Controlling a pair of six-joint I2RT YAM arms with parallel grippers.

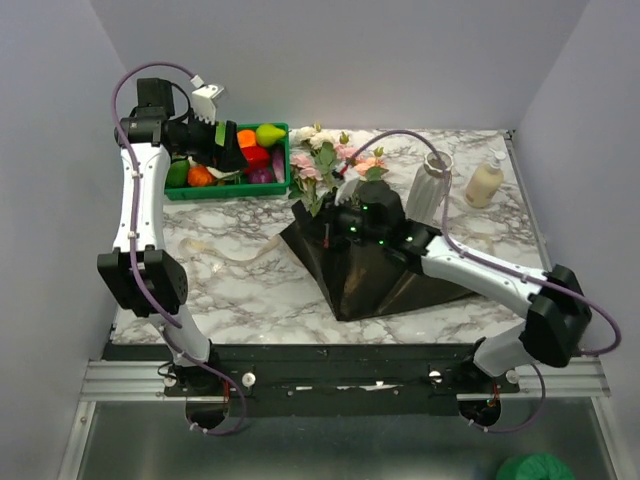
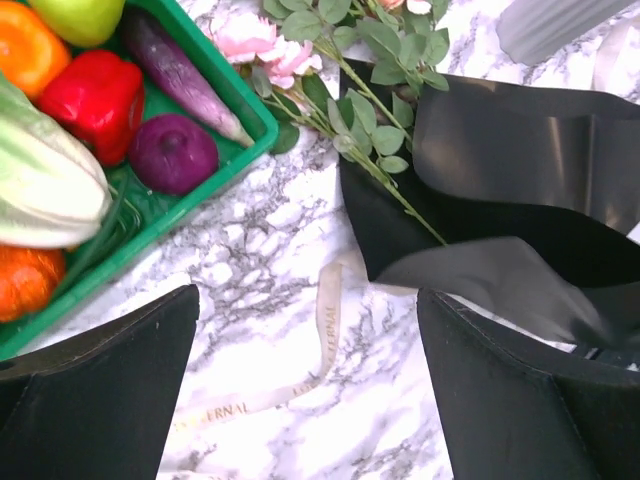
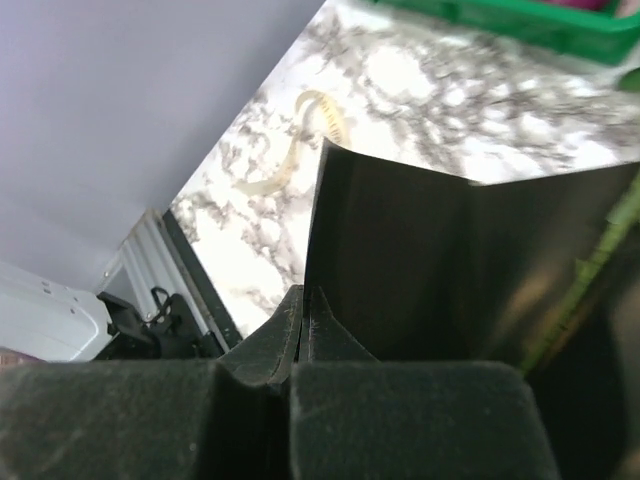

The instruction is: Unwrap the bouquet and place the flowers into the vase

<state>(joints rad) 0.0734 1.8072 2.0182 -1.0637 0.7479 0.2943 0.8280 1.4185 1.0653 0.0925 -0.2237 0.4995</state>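
Note:
The bouquet lies mid-table: its pink and cream flowers point toward the back, and their stems rest on the dark paper, which is spread partly open. The cream ribbon lies loose on the marble, left of the paper. My right gripper is shut on the paper's raised left edge; in the right wrist view its fingertips pinch that edge. My left gripper hangs open above the green crate; its wrist view shows the ribbon between the open fingers, far below. The white ribbed vase stands upright behind the right arm.
A green crate of toy vegetables sits at the back left, touching the flower heads. A small cream bottle stands right of the vase. Walls close in on three sides of the marble table.

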